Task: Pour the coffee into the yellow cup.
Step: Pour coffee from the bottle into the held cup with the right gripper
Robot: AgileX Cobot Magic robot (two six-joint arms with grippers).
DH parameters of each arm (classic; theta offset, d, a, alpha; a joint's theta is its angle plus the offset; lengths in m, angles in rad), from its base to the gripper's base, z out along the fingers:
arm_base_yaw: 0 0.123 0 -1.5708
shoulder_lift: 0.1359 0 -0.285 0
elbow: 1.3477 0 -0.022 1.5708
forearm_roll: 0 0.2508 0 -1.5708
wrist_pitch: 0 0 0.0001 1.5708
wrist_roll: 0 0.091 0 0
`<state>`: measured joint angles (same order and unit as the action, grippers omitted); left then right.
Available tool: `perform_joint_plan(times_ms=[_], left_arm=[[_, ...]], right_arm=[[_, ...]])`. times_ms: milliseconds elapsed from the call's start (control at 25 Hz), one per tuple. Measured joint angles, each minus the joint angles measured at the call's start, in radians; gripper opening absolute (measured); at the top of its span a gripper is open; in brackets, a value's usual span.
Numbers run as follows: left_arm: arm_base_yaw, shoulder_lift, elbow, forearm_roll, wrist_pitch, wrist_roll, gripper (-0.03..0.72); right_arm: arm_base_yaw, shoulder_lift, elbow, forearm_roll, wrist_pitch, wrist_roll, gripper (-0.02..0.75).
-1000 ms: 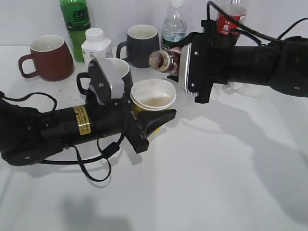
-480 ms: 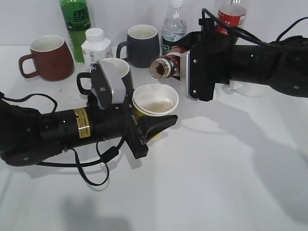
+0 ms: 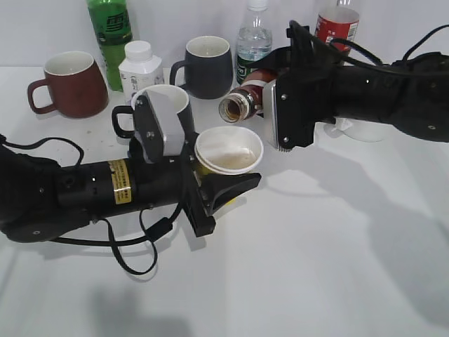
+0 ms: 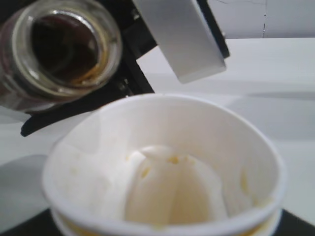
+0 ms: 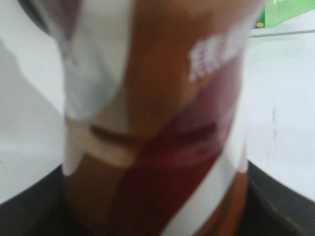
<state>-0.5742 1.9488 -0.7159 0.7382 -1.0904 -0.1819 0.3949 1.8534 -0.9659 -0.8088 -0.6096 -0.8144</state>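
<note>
Near the desk's back edge, the right gripper (image 3: pixel 270 95) clamps the coffee bottle (image 3: pixel 242 105) tipped sideways, mouth just above the yellow cup (image 3: pixel 229 151), which the left gripper (image 3: pixel 223 184) grips.

The exterior view looks down at a slant from chest height across the tabletop (image 3: pixel 316 267), facing twelve o'clock toward the far wall. The left wrist view sits very close behind the yellow cup (image 4: pixel 162 172), looking over its rim toward the coffee (image 4: pixel 59 49) bottle's open mouth at eleven o'clock. The right wrist view presses against the coffee label, blurred. Both wrist views share that bottle.
</note>
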Motion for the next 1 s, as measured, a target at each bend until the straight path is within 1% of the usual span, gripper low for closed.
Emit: perform_joint_plan(times_ms=[280, 480, 1000], left_arm=[[0.0, 0.0, 0.002, 0.003, -0.002, 0.0, 0.419], [0.0, 0.0, 0.029, 0.002, -0.022, 0.0, 0.418], [0.0, 0.0, 0.032, -0.003, -0.04, 0.0, 0.418]], right_arm=[[0.0, 0.0, 0.0, 0.001, 0.0, -0.043, 0.502], [0.0, 0.0, 0.0, 0.001, 0.002, -0.073, 0.502], [0.0, 0.0, 0.0, 0.002, 0.003, -0.145, 0.502]])
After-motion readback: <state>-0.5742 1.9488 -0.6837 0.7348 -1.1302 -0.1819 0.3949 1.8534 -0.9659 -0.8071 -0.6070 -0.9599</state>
